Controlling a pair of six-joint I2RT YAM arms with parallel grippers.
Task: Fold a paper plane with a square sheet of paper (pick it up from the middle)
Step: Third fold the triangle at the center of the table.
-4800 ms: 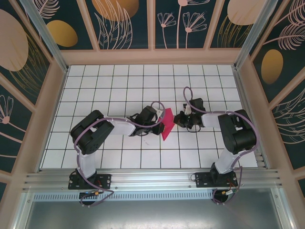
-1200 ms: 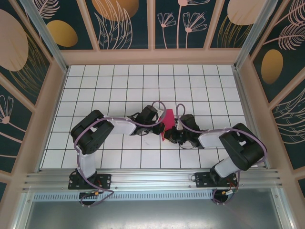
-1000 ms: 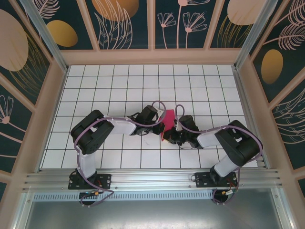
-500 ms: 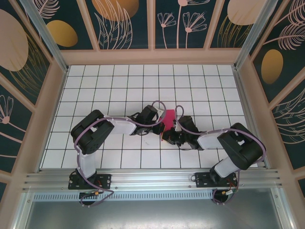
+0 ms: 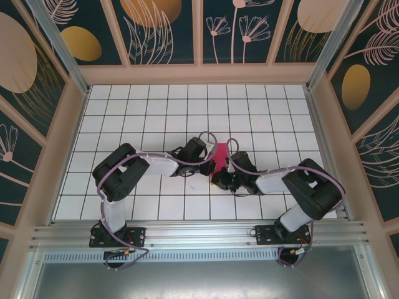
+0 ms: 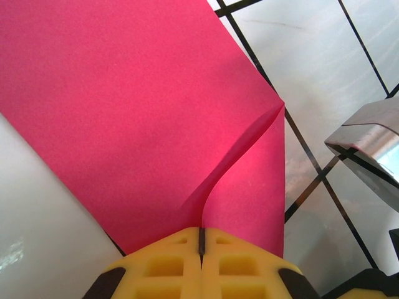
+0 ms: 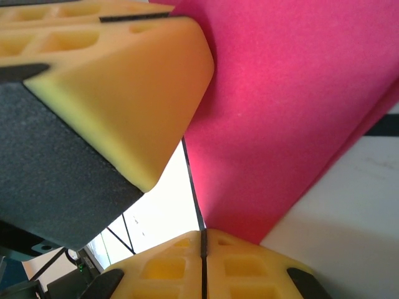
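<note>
Right end effector (image 7: 202, 240), off at three o'clock seconds ago, has swung in and now presses with shut fingers on the six o'clock corner of the square sheet of paper (image 6: 137, 112). Left end effector (image 6: 201, 240) stays clamped on its nine o'clock edge. Held mid-bench (image 5: 149, 112) by the left alone, the sheet looks ready for creasing.

The square sheet of paper (image 6: 124, 112) is matt, with a fine grainy tooth and zero shine. The yellow pads (image 6: 168, 268) on the left end effector (image 6: 201, 243) look like soft matt moulded rubber. The white table (image 6: 324, 81) is glossy, almost mirror-like. The front rail (image 5: 199, 233) is brushed metal.
</note>
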